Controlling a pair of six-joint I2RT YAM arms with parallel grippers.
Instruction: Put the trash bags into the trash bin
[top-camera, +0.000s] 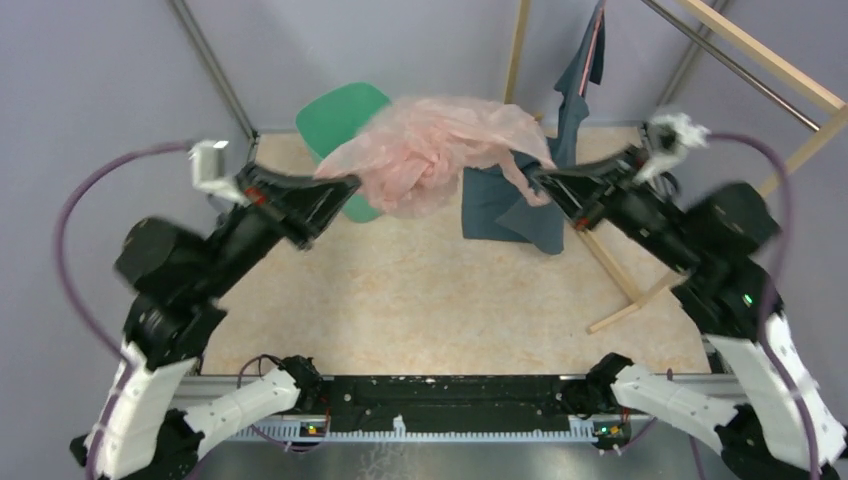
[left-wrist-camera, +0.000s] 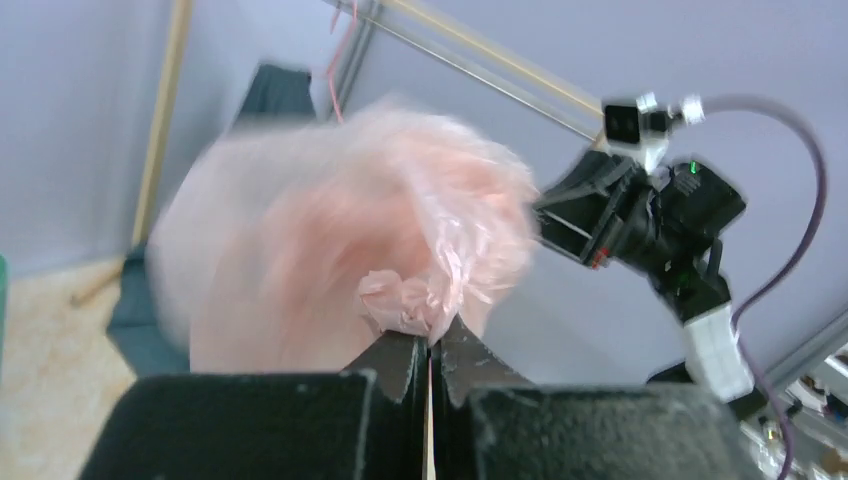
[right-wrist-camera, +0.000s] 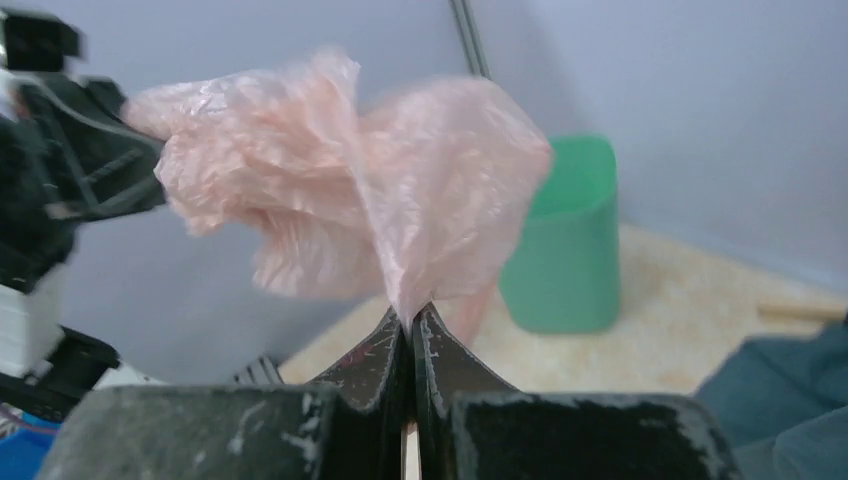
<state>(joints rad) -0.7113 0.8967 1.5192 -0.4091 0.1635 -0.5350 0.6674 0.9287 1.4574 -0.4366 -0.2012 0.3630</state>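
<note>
The trash bag (top-camera: 440, 150) hangs in the air, strung between the two arms above the far part of the tabletop (top-camera: 430, 290). Seen from above, its left side overlaps the trash bin (top-camera: 335, 115).

It's thin, crinkly film, next to weightless and completely limp, so I'd expect it to billow, sag and cling rather than keep any shape. It's glossy too, so a shallow pinch could slide off. The sensible place to hold it is a gathered fold near an edge, and that is how it is held.

The left fingers (left-wrist-camera: 430, 350) are pressed together on a bunched tuft at the bag's left end, with the rest ballooning up and away from the tips. That wrist view is smeared, so I can only guess how much film sits between them. The right fingers (right-wrist-camera: 410, 325) are closed tight on a pleat at the opposite end, the film fanning upward from their tips.

The bin stands upright on the tabletop, beyond and below the bag, well apart from the right fingers. A dark cloth (top-camera: 500, 205) hangs just beside the bag's right end.
</note>
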